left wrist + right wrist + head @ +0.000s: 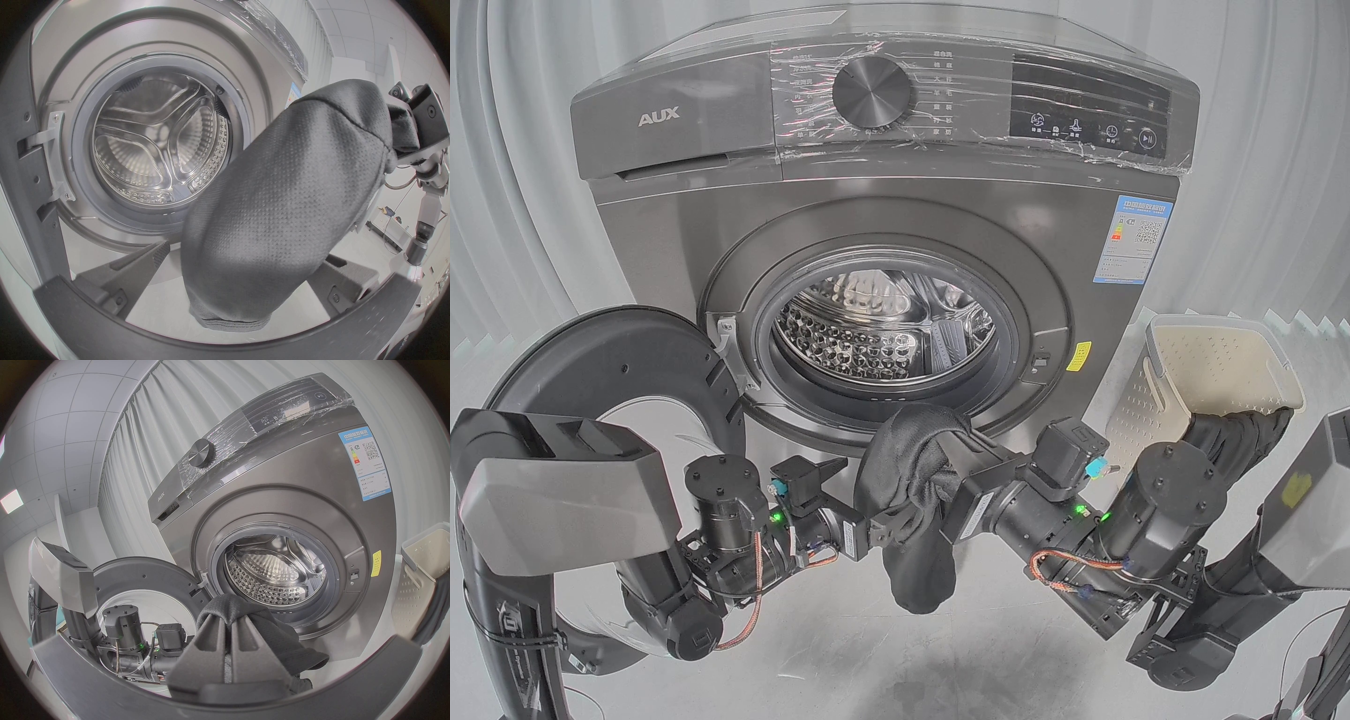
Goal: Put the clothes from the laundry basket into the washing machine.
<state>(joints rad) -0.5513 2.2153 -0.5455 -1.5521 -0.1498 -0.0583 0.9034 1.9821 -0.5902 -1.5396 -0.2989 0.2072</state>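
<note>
- The washing machine stands in front of a pale curtain, its round door swung fully open to the robot's left.
- The steel drum is open to view, with no clothes visible inside it.
- The right gripper is clamped narrow on a black garment, with cloth pinched between its fingers.
- That garment is bunched at the gripper and hangs down as a loose sleeve-like lobe, in front of the machine and just below the lower rim of the drum opening, clear of the floor.
- The left gripper is spread wide just beside the garment on the door side. In the left wrist view the hanging cloth lies between its two fingers; whether they touch it cannot be told.
- The cream perforated laundry basket stands on the floor at the machine's right front corner, tilted toward the robot.
- More dark clothes spill over the basket's near rim.
</note>
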